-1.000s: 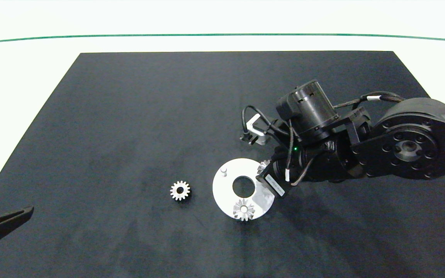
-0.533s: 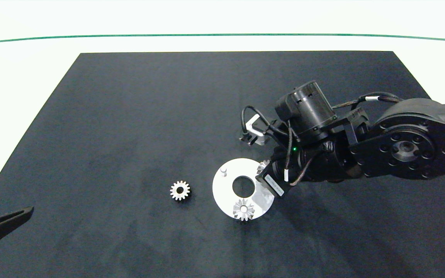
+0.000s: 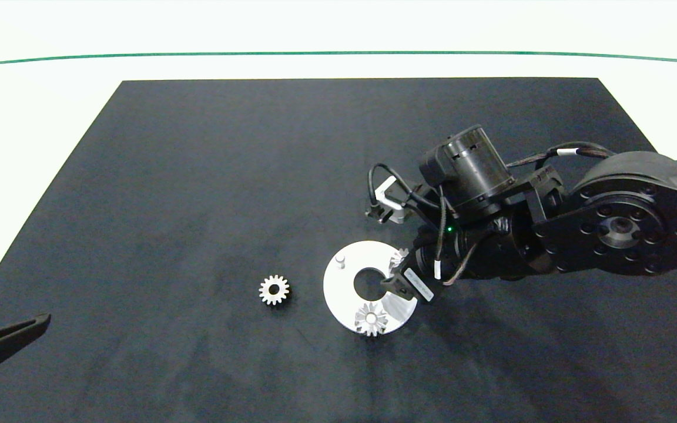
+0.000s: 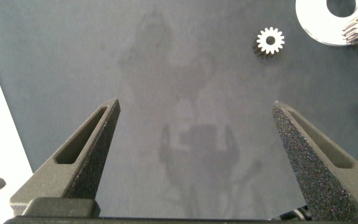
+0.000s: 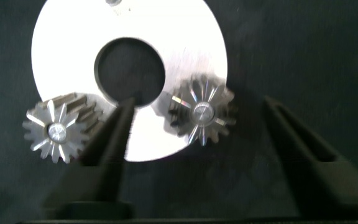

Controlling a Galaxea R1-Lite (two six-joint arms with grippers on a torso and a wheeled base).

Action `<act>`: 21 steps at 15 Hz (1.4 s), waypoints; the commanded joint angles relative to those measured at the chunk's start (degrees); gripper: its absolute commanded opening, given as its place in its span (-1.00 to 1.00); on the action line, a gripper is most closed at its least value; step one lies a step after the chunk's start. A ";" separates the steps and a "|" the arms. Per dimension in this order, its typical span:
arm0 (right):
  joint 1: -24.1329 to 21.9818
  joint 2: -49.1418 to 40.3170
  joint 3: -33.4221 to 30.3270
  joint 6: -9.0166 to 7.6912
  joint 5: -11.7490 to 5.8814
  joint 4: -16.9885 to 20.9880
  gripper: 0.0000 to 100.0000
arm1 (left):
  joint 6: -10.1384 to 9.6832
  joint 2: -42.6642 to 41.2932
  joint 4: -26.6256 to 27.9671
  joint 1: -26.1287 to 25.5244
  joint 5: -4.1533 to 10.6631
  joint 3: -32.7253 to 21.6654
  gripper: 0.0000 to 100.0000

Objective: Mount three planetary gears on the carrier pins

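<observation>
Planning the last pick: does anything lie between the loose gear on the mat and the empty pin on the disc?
Nothing visible does. The loose gear lies on bare mat, and the empty pin stands on the disc edge nearest it.

- We see two silver gears (image 5: 201, 116) (image 5: 59, 130) seated on pins: one between the right gripper (image 5: 197, 134) fingers, one just outside.
- Third gear (image 3: 274, 289) lies flat, well apart.
- One pin (image 3: 340, 259) stands bare.

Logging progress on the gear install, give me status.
Right gripper open around a gear seated on the white disc. Second gear seated too; third gear loose on the mat, one pin bare. Left gripper open, parked. Nothing obstructing.
</observation>
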 commanded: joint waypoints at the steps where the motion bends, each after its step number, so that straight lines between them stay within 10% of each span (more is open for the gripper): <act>1: -0.58 -8.72 5.32 0.28 -0.02 0.24 1.00 | 0.10 0.22 0.14 0.05 0.05 -0.04 1.00; 11: -16.05 -50.38 42.85 1.33 0.60 -0.20 1.00 | 0.10 1.81 0.05 -0.03 0.14 2.25 1.00; 21: -9.80 -63.21 51.64 1.69 -0.02 0.59 1.00 | 0.10 19.39 -20.43 -1.70 2.51 14.29 1.00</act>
